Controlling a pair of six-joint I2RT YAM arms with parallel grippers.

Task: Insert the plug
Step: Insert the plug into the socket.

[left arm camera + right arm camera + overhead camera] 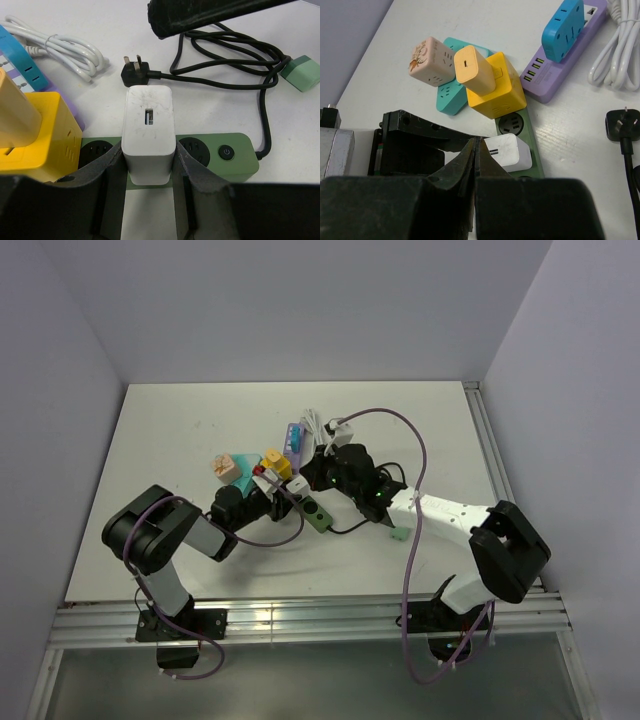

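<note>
Two grippers being worked at green power strip (235, 156), lying near middle of worktop (215, 115). White plug (148, 125) being pinched at its sides by left gripper (149, 157) and stood over strip's middle socket, between yellow adapter (45, 135) at left and free socket (195, 149) at right. Right gripper (475, 147) being held pressed together, empty, just beside. Insertion step judged in hand; seating depth cannot be told. Next: plug to be pushed straight down, strip to be steadied against sliding.
</note>
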